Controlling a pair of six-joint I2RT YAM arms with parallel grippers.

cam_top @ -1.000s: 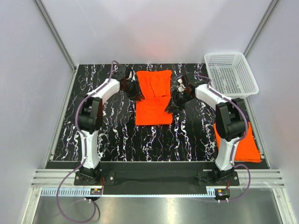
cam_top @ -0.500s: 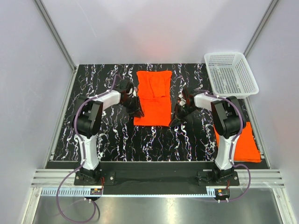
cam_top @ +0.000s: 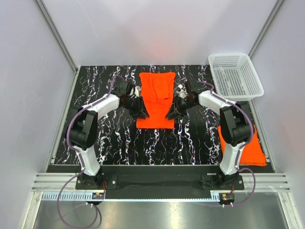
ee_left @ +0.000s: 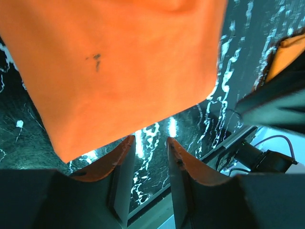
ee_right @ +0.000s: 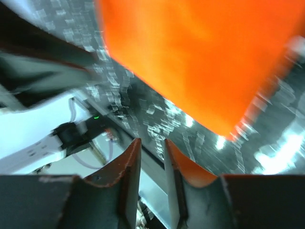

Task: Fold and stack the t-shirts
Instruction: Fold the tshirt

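The black marbled counter (cam_top: 114, 138) is carrying everything. An orange half-folded t-shirt (cam_top: 156, 93) is lying between the 2 end effectors, its side edges just beside each. A 2nd t-shirt, the folded t-shirt (cam_top: 255, 150), is resting well behind the right end effector (cam_top: 171, 114), toward its arm's base. The white mesh basket (cam_top: 236, 76) is sitting ahead and to its right. The left end effector (ee_left: 148, 143) is showing narrowly parted fingers with only counter between them; the right one is doing likewise in its wrist view.
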